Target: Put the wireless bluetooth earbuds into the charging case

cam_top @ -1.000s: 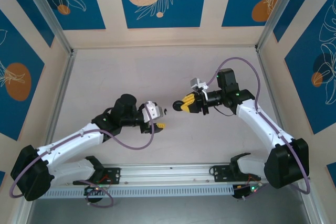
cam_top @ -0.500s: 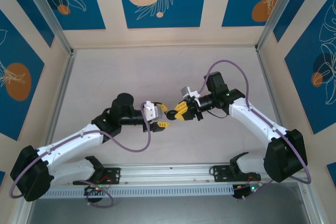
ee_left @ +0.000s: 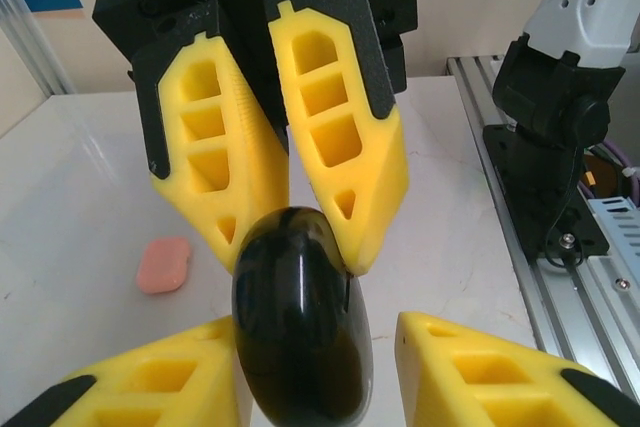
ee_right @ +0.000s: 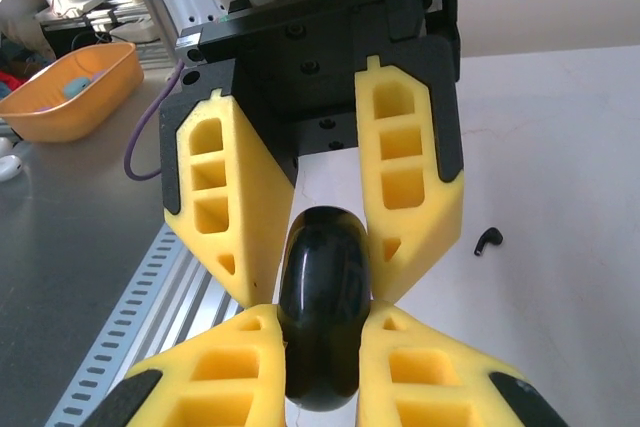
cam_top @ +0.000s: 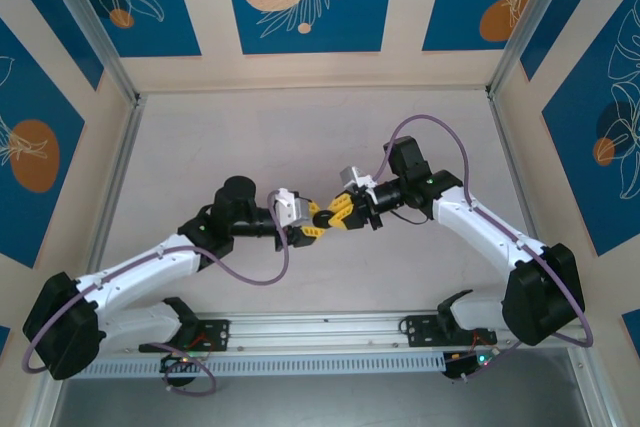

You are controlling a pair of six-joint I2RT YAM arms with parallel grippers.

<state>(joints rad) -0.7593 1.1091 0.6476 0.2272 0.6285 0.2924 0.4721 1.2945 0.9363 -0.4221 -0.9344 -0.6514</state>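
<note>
I am watching the right gripper [ee_right: 325,315] clamping the charging case [ee_right: 322,247]. The left gripper [ee_left: 315,327] is straddling it, jaws partly apart. An earbud [ee_right: 487,240] is lying on the table [ee_right: 560,147] nearby.

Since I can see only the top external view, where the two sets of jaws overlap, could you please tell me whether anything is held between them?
Observer: Yes, the right gripper is shut on a glossy black case.
Operator: Thank you. Does the left gripper have it too?
Observer: Not yet. In its wrist view, a sliver of table shows between the case and one finger of the left gripper.
Operator: Is an earbud anywhere nearby?
Observer: One small black earbud lies loose on the table, beside the jaws.
</note>
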